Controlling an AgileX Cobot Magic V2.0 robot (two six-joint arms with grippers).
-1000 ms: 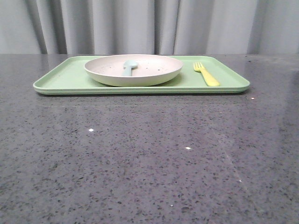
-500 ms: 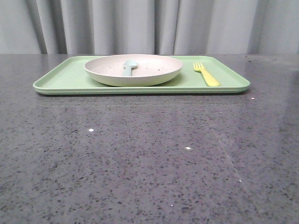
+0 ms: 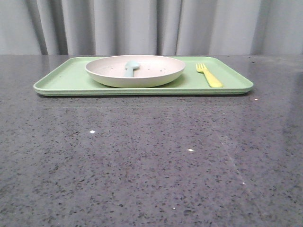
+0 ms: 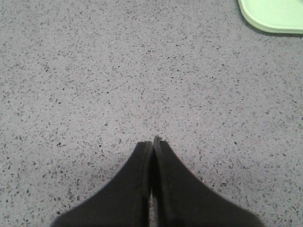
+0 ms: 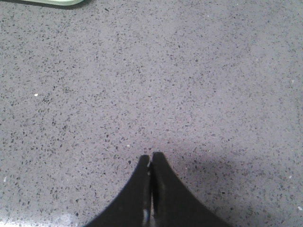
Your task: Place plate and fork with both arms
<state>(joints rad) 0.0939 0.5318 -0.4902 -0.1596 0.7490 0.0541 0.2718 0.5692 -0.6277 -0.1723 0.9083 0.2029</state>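
The cream speckled plate (image 3: 142, 74) sits on the light-green tray (image 3: 66, 80) at the far side of the table, left of centre on the tray. A pale blue spoon (image 3: 131, 68) lies in the plate. The yellow fork (image 3: 209, 74) lies on the tray to the right of the plate, tines away from me. Neither arm shows in the front view. My left gripper (image 4: 153, 141) is shut and empty over bare table. My right gripper (image 5: 151, 156) is shut and empty over bare table.
The dark speckled stone table (image 3: 151, 156) stretches in front of the tray. A tray corner shows in the left wrist view (image 4: 274, 16) and in the right wrist view (image 5: 57, 2). A grey curtain (image 3: 151, 26) hangs behind the table.
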